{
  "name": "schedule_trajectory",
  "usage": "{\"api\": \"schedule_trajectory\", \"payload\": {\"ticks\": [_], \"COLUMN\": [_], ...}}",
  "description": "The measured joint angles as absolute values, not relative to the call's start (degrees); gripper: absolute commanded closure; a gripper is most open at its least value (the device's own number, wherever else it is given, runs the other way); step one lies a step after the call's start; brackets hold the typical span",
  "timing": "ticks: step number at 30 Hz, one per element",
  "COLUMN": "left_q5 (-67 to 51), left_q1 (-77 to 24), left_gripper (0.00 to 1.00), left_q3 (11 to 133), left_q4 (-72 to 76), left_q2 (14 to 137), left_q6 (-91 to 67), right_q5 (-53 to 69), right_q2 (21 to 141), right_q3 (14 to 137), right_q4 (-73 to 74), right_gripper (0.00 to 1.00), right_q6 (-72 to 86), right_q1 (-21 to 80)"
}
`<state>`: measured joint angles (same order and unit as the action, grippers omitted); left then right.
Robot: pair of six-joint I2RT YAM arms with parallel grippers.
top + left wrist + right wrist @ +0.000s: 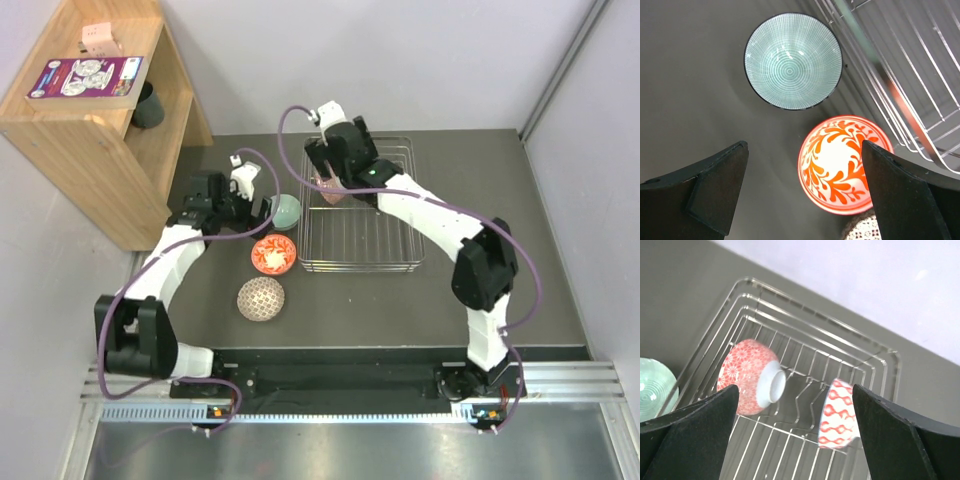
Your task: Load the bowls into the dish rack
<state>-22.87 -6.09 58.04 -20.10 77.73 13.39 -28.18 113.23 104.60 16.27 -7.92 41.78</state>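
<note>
In the dish rack [805, 307], your pink floral bowl [742, 375] lies sideways, foot pointing frame-right toward the red-patterned bowl [840, 415] on edge. Your left fingers [715, 190] and right fingers [690, 440] are spread, empty.

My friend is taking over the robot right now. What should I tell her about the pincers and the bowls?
Left pincer: open, empty, over the dark grey table by the mint green striped bowl and the red-orange leaf-pattern bowl.
Right pincer: open, empty, over the silver wire dish rack.
Done: two bowls are in the rack, a pink-red flower-pattern bowl on its side and a red-and-white wave-pattern bowl on edge.
To do: load the mint bowl, the red-orange bowl and the beige mesh-pattern bowl, all on the table beside the rack.
</note>
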Motion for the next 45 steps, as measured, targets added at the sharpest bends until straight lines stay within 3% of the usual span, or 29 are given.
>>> {"api": "schedule_trajectory", "payload": {"ticks": [7,21,29,34,37,38,45], "left_q5": [-21.91,-20.08,-25.54,-28.34,-28.99,-29.61,-30.24], "left_q1": [-6.02,-4.14,-4.16,-4.16,-4.16,-4.14,-4.16], "left_gripper": [0.01,0.01,0.49,0.67,0.87,0.99,1.00], "left_q3": [59.61,74.67,81.84,82.83,83.46,83.90,86.30], "left_q4": [-18.44,-17.21,-20.75,-23.05,-23.92,-24.08,-26.61], "left_q2": [85.32,107.11,114.21,116.29,116.95,117.23,117.67], "left_q6": [13.61,14.11,15.79,16.67,16.69,16.58,17.04], "right_q5": [-28.32,-23.31,-19.09,-15.84,-14.39,-13.58,-7.44], "right_q2": [108.62,105.36,103.28,100.47,98.67,97.93,94.54], "right_q3": [101.12,96.36,95.15,92.95,91.83,91.44,90.37], "right_q4": [12.64,13.76,14.17,14.83,15.09,15.14,15.99], "right_gripper": [0.05,0.06,0.05,0.05,0.05,0.05,0.02], "right_q6": [-8.97,-9.45,-10.55,-11.00,-11.07,-11.09,-9.76], "right_q1": [41.67,36.93,34.17,31.86,30.48,30.00,28.69]}}
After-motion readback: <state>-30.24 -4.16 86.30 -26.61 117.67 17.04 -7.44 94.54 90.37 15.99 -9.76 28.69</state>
